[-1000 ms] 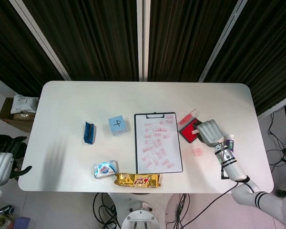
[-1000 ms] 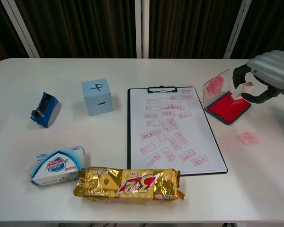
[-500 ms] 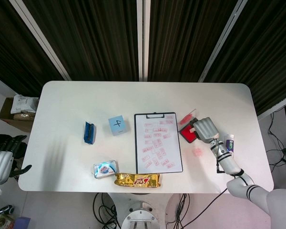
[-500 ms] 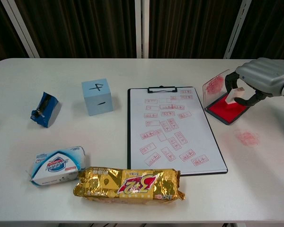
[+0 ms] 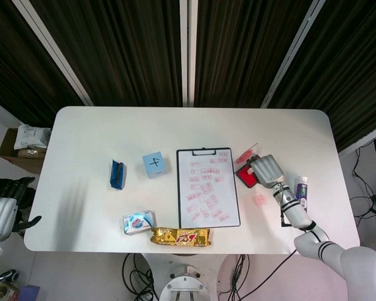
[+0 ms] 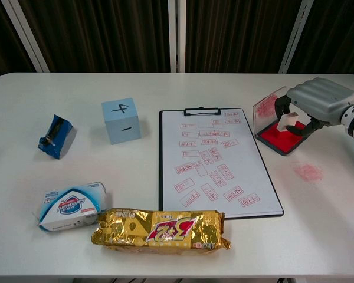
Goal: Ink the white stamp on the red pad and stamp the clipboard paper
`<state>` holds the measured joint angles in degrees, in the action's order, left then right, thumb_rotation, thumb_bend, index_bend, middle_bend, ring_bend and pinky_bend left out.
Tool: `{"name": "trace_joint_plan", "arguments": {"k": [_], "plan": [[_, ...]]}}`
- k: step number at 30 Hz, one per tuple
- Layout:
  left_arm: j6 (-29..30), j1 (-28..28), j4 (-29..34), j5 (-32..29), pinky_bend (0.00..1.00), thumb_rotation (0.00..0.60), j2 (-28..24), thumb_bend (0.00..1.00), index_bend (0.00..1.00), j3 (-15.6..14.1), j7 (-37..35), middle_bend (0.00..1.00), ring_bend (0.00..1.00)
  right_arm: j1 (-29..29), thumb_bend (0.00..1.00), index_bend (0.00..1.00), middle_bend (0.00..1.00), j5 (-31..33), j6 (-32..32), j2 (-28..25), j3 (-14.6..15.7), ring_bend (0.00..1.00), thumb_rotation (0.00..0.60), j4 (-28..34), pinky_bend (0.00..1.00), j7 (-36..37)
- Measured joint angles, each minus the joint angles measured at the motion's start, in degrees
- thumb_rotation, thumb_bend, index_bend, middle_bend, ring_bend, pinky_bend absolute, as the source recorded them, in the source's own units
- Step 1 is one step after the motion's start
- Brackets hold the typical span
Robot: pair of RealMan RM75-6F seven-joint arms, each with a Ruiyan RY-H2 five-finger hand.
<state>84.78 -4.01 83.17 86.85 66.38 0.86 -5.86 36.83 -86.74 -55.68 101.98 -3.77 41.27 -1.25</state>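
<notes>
While the white stamp [image 6: 285, 123] is held between the curled fingers of the right hand [image 6: 314, 101], it is set upright on the red pad [image 6: 281, 137], whose clear lid [image 6: 265, 108] stands open just behind, so the inking step is judged to be in hand rather than finished; whether the stamp face is actually pressed into the ink cannot quite be made out from the chest view. No stamping of the clipboard paper [image 6: 215, 159] with this load of ink is yet seen, though the sheet is already covered with many red impressions and a red smear [image 6: 308, 171] is left on the table [image 6: 165, 85] just beside the pad. What remains, as far as can be judged, is for the stamp to be lifted, carried leftward to the clipboard [image 6: 202, 112] lying near the pad, and pressed onto a bare patch. The left hand [image 5: 1, 214] is kept off the table at its near left corner, its fingers held open, nearly straight, with nothing seen in them
</notes>
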Motion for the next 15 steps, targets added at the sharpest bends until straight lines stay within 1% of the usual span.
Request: {"name": "trace_joint_plan", "arguments": {"k": [6, 15], "plan": [[0.0, 0.0, -0.3, -0.1, 0.29, 0.600, 0.1, 0.00, 0.14, 0.0, -0.2, 0.16, 0.16, -0.1, 0.47, 1.00, 0.86, -0.1, -0.6, 0.9, 0.4, 0.87, 0.600, -1.8, 1.00, 0.4], [0.1, 0.1, -0.5, 0.0, 0.29, 0.600, 0.3, 0.00, 0.14, 0.0, -0.3, 0.16, 0.16, -0.2, 0.47, 1.00, 0.87, -0.5, -1.6, 1.9, 1.0, 0.87, 0.600, -3.8, 1.00, 1.7]]}}
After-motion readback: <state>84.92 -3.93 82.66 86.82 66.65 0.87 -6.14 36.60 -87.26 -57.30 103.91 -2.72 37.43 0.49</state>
